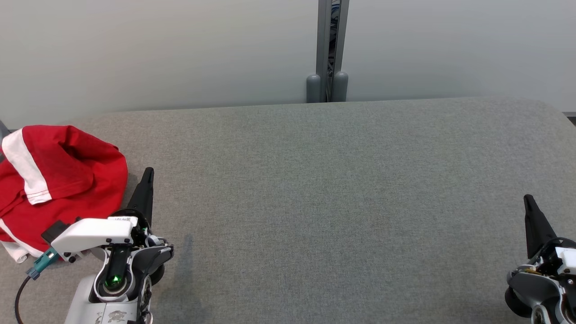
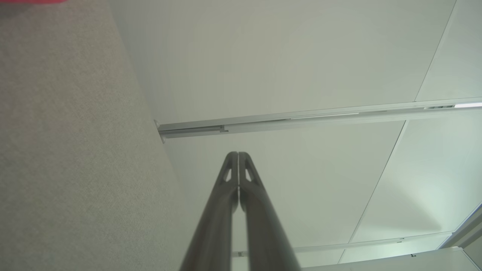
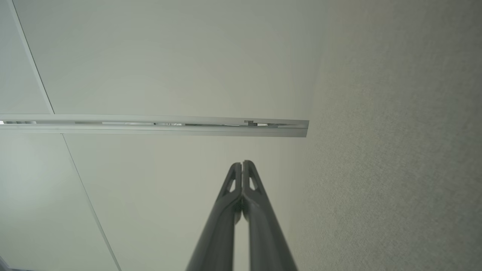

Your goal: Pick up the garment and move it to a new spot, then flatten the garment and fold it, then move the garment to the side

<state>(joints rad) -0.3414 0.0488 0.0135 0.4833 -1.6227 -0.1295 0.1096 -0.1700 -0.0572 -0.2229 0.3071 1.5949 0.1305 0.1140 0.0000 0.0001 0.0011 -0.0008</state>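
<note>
Here we are on the wide grey fabric surface (image 1: 315, 202), and the garment (image 1: 58, 180) sits way out at its left edge: a red piece with white bands, bunched into a loose heap, folds tucked under and one white stripe lying across the top. The left gripper (image 1: 147, 173) is right beside it, dark fingers pointing up the surface just off the heap's right side, with a thin strip of grey showing between fingertip and cloth. The white housing of that wrist overlaps the garment's near corner in the head view, and a black cable with a teal plug (image 1: 40, 265) trails off it. In the left wrist view, its jaws are pressed tight together at the tip (image 2: 238, 154), nothing between them, with a sliver of red at the top left corner (image 2: 34, 1). Over at the far right, the right gripper (image 1: 527, 198) rests well apart from the cloth, jaws likewise closed flush (image 3: 242, 163) on nothing. Behind it all, pale wall panels meet at a grey metal post (image 1: 332, 49).
</note>
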